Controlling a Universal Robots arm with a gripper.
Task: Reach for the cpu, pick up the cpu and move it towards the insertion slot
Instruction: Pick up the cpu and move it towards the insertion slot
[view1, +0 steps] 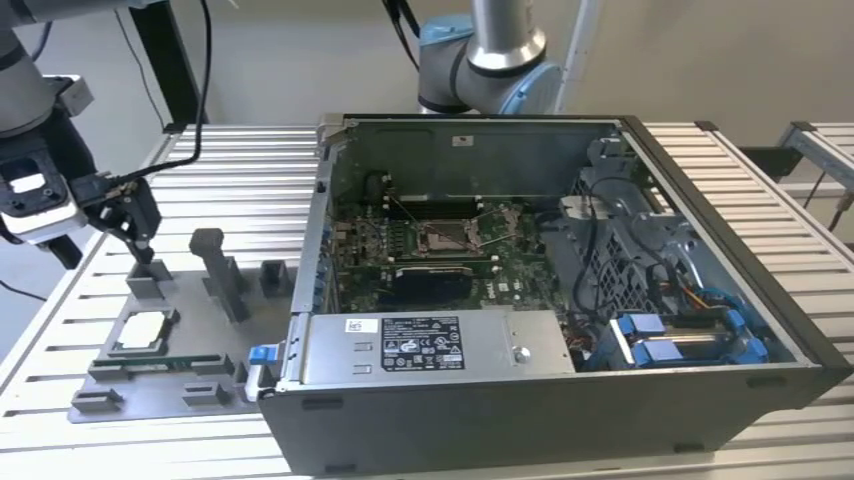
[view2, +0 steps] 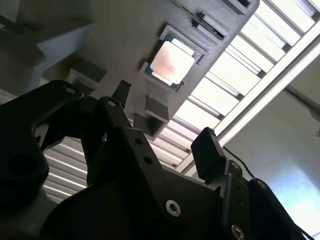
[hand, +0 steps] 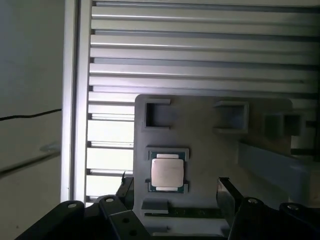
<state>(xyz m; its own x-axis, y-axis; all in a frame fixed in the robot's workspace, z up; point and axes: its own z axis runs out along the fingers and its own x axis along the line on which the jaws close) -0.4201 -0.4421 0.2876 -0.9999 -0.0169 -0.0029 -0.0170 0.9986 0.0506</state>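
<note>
I'm at the reach stage: the jaws hang apart and empty over the flat grey plastic fixture plate (view1: 194, 345), where the small silver-grey square cpu (hand: 167, 172) lies ungrasped in its pocket. The silver metal-framed insertion slot (view1: 447, 237) is well apart from that plate.

Above cpu (view1: 142, 333): open. Grey fixture blocks (view1: 216, 265) just beyond cpu: upright obstr. PC case wall (view1: 320, 220), exterior view's right of cpu: barrier.
</note>
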